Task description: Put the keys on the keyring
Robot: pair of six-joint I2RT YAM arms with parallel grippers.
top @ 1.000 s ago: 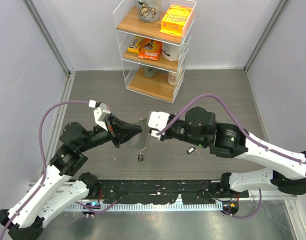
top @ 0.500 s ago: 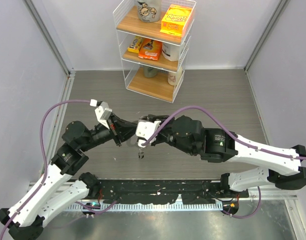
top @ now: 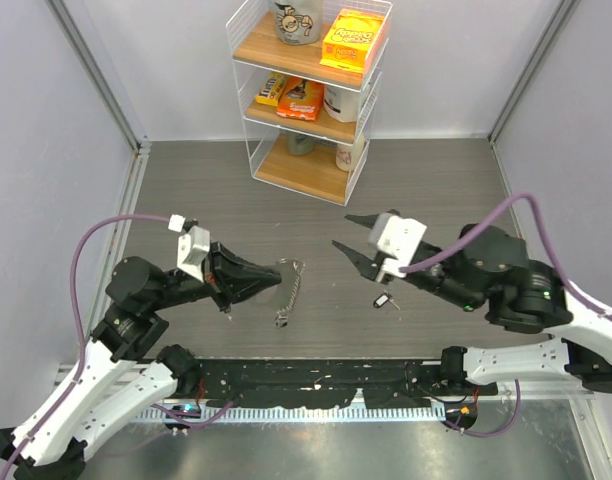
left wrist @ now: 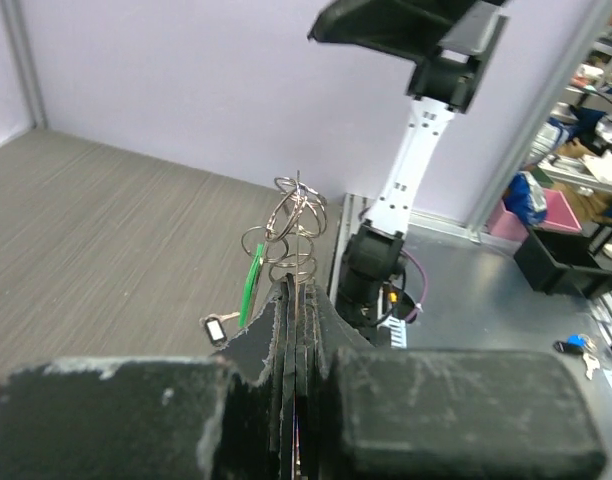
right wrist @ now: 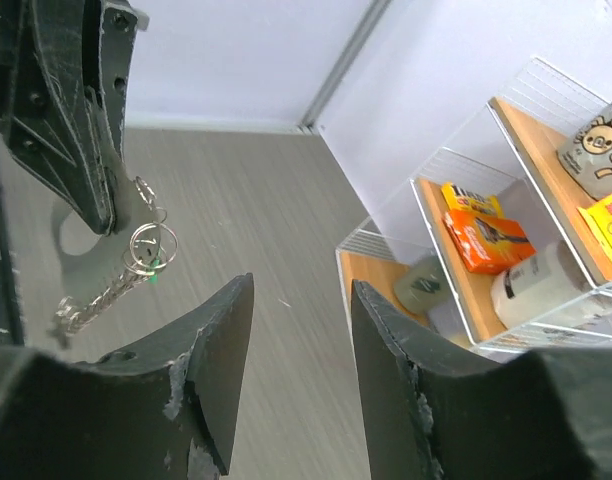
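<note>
Holding up the keyring for threading, my left fingers were clamped on it; my right fingers stood apart, empty, near a key on the bench.

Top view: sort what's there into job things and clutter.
Job:
- keyring, pinched in the shut left tool
- key on the table
- right tool, open

Clutter:
- shelf rack
- mug
- yellow box
- orange packet
</note>
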